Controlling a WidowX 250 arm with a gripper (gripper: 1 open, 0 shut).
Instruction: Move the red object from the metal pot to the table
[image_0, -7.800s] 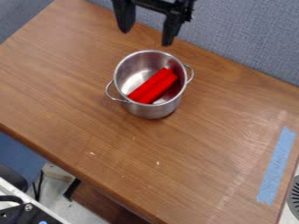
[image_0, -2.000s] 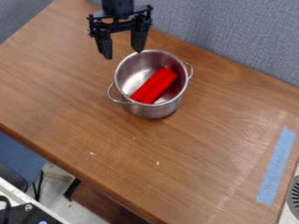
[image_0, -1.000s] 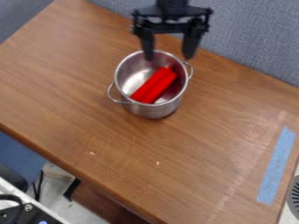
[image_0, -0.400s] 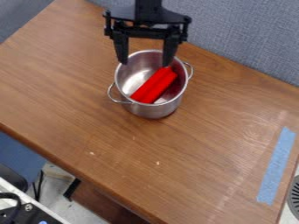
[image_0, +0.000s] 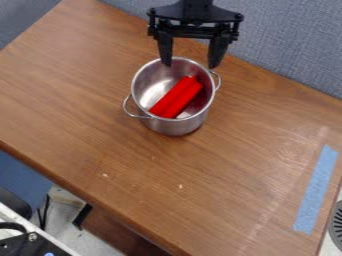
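Observation:
A bright red object (image_0: 175, 97), bar-shaped with rounded ends, lies slanted inside the metal pot (image_0: 150, 113), a small shiny steel pot with loop handles standing on the brown wood-grain table (image_0: 201, 190). My black gripper (image_0: 191, 55) hangs over the pot's far rim, pointing down, its two fingers spread wide and nothing between them. One fingertip (image_0: 167, 59) is above the far rim just left of its middle, the other on the far right. It does not touch the red object.
A strip of blue tape (image_0: 315, 187) lies near the table's right edge. A grey-blue wall runs behind the table. The front edge drops off at lower left, with dark equipment below.
Over the last second the gripper swung slightly left over the pot, then back right, and now sits with its wrist rolled a little. The jaws stayed wide. Pot and red object have not moved.

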